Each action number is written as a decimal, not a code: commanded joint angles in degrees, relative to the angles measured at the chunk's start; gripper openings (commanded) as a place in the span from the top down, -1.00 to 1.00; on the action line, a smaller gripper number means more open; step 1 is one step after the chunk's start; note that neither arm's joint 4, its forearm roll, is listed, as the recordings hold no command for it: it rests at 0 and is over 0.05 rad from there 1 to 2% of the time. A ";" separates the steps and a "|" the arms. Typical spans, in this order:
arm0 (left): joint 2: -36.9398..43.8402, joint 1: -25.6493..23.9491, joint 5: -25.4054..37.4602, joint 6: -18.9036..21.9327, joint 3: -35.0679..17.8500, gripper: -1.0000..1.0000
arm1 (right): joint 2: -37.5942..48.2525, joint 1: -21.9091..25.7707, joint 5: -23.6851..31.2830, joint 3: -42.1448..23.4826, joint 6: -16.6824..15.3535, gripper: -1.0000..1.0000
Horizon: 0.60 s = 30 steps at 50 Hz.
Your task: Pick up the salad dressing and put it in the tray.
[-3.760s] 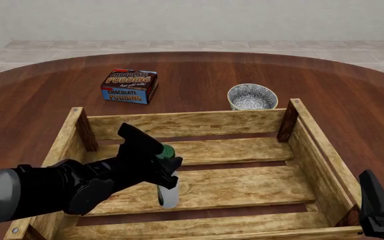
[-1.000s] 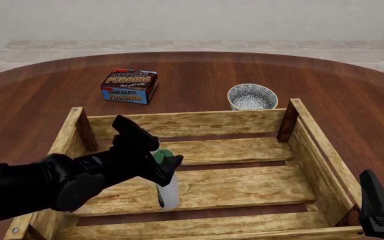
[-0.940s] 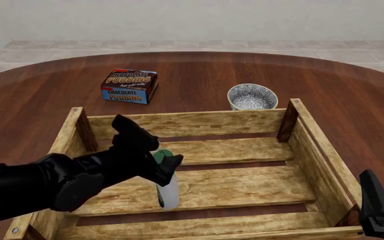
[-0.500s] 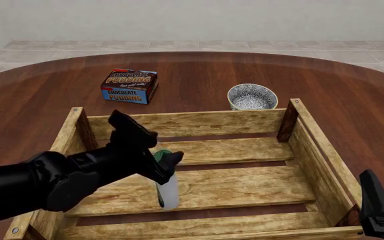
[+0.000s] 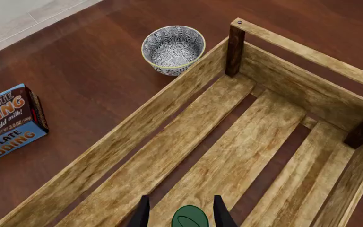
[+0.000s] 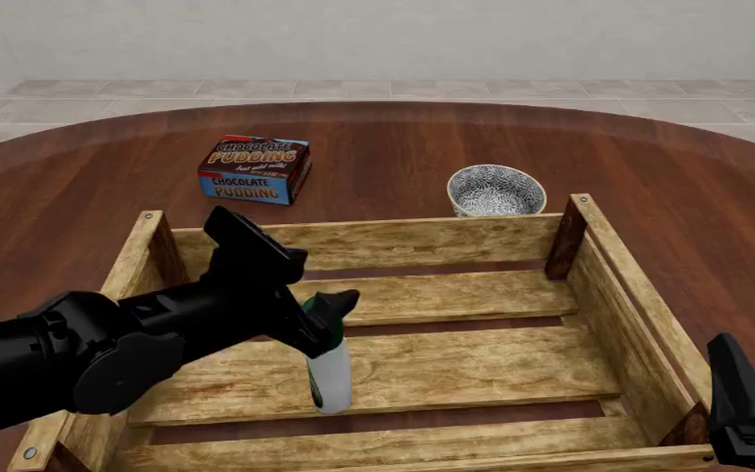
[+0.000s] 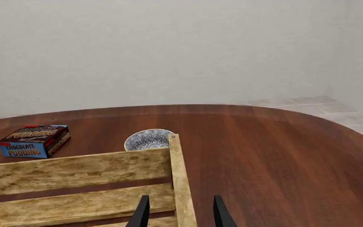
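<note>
Right hand [image 6: 741,408] parked at near right corner, off the crate; open, nothing between fingers in its wrist view, mostly cut off by frame edge in front view.

Bottle [image 6: 329,372] standing upright on crate floor, near-left part of crate [image 6: 627,295], on a slat. Likely light, rigid plastic, smooth and a bit slippery; tall and narrow, so tips easily if nudged sideways. Best taken at the green neck or just under the cap, fingers either side, squeeze gentle.

Left hand [image 6: 315,320] around the green cap [image 5: 190,218], one finger each side. Gap between fingers and cap clear to see: not clamped, let go. Wrist view shows only cap top between two fingertips [image 5: 143,213]; white body hidden below. In front view the dark arm covers part of cap and neck, most of white body seen. Base contact with slat looks flat, not certain.

Farther out, beyond far crate wall on desk [image 6: 692,187]: patterned bowl [image 6: 495,190] just beside far right post, pudding box [image 6: 255,168] well apart to the left. Fine print on box readable in left wrist view.
</note>
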 commanded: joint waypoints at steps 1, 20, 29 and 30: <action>-1.50 0.27 1.21 0.59 -0.54 -1.00 | 0.00 -0.01 0.00 0.00 0.03 -1.00; -4.71 1.35 3.34 1.58 -1.49 -1.00 | 0.00 0.26 0.16 -0.06 -0.25 -1.00; -5.38 1.60 3.47 1.97 -1.16 -1.00 | 0.00 0.26 0.29 -0.14 -0.25 -1.00; -5.46 1.72 3.50 1.92 -1.09 -1.00 | 0.00 0.26 0.17 -0.03 -0.26 -1.00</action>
